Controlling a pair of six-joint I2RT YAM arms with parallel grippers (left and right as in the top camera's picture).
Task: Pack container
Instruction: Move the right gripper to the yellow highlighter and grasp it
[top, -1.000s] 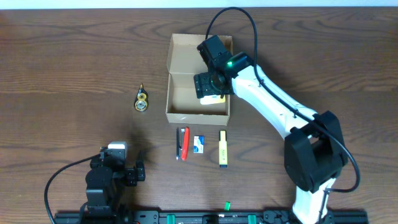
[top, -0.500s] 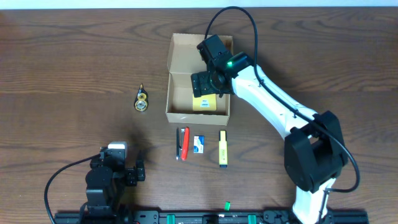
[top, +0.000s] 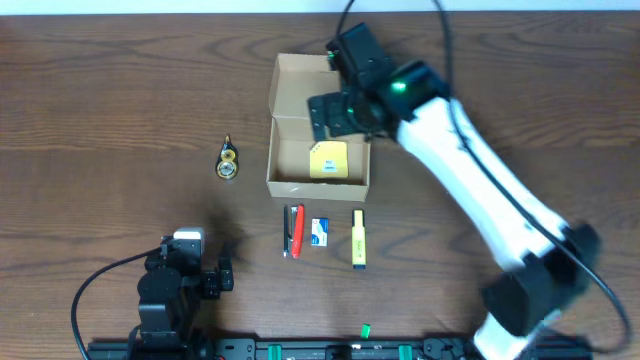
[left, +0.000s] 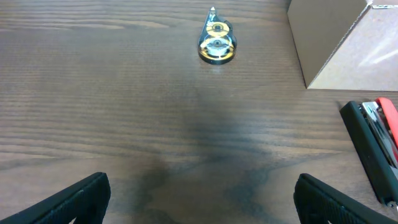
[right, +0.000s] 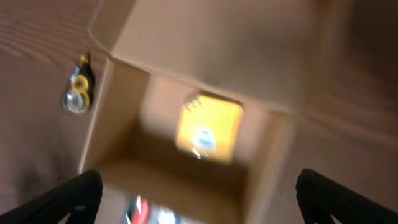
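The left gripper (left: 202, 183) sits at the near left of the bench (top: 120, 90), jaws spread wide and empty. Beyond it, a row of items lies just on the near side of the box (top: 300, 187): pen (top: 293, 231), blue-white card (top: 320, 232), highlighter (top: 358, 238). Pen and highlighter have their long axes running near-to-far. A tape dispenser (top: 229, 160) lies apart, left of the box. The box stands mid-bench with its lid flap folded back on the far side and a yellow pad (top: 328, 160) flat on its floor. The right gripper (right: 199, 177) hovers over the box, jaws apart, holding nothing; its view is blurred. The row lies toward the base from this gripper, so the highlighter is probably its nearest pick. The left gripper is nearer the dispenser.
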